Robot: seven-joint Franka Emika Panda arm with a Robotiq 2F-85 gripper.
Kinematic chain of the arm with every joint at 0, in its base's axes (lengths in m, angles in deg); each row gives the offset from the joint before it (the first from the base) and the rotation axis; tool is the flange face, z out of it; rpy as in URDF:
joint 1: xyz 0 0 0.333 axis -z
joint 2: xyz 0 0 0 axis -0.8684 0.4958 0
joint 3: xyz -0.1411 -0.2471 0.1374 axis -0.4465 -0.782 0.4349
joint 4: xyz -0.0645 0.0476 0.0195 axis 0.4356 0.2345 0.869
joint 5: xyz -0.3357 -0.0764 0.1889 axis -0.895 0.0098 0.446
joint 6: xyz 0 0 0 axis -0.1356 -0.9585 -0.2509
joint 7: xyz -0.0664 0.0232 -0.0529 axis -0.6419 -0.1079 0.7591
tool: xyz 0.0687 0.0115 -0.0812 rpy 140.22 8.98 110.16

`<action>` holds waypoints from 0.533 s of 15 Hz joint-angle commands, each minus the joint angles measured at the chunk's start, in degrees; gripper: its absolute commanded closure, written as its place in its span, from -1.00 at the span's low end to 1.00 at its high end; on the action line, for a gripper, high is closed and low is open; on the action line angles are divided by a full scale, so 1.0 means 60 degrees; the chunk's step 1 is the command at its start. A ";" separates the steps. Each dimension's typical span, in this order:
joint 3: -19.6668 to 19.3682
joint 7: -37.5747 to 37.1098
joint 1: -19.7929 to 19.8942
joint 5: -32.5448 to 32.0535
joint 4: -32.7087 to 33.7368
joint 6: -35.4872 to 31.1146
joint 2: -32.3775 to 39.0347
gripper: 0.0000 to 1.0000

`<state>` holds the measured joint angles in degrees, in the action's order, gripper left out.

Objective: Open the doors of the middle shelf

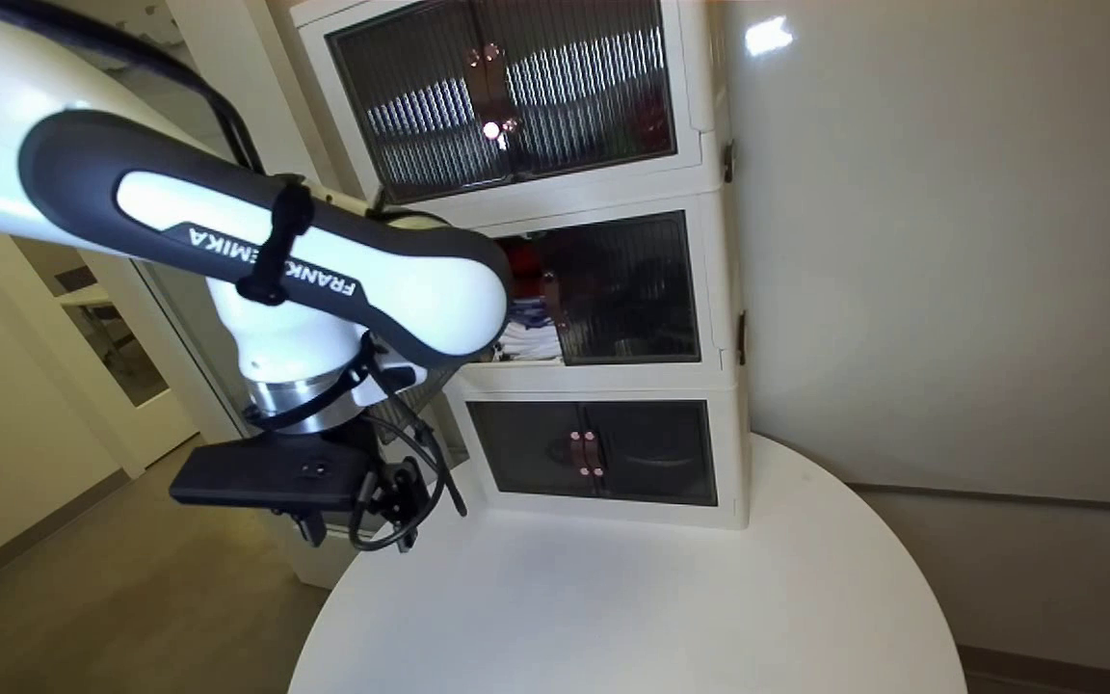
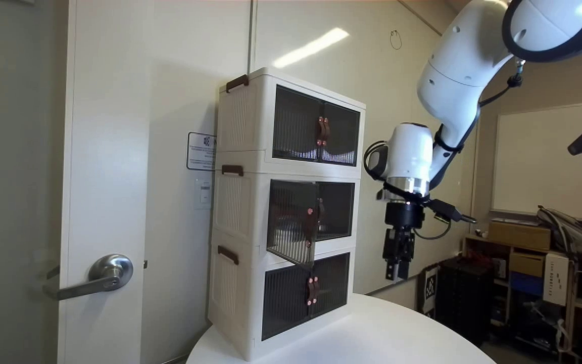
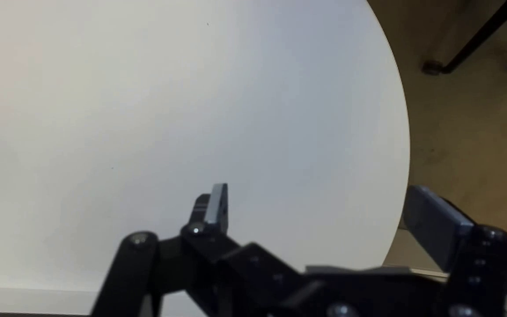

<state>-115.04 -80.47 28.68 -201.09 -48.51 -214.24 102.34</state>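
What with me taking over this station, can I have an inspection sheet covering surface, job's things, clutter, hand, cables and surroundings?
Surface: white table with a curved edge, carrying the three-tier cabinet.
Job's things: at the middle shelf, one door is swung outward and its partner looks shut; a red item and white items show inside, not identifiable.
Clutter: brown box, white box and what looks like a grey bag in the background.
Hand: wide open, holding nothing, apart from both doors.
Cables: dark cables loop close to the hand.
Surroundings: pale wall, room door with metal handle, whiteboard.
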 commanded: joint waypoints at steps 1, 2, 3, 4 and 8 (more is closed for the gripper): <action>0.0744 -0.1017 0.0838 -0.1288 0.1244 -0.0783 0.0153 -1.00; -0.0346 -0.0473 0.0171 -0.0611 0.1432 -0.1226 0.0651 -1.00; -0.0265 -0.0427 0.0247 -0.0584 0.1280 -0.1044 0.0614 -1.00; -0.0336 -0.0267 0.0166 -0.0538 0.0880 -0.0559 0.0582 -1.00; -0.1030 -0.0169 -0.0058 -0.0507 0.1442 -0.0847 0.1193 -1.00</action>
<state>-117.86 -82.38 30.03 -204.14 -42.69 -217.25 105.99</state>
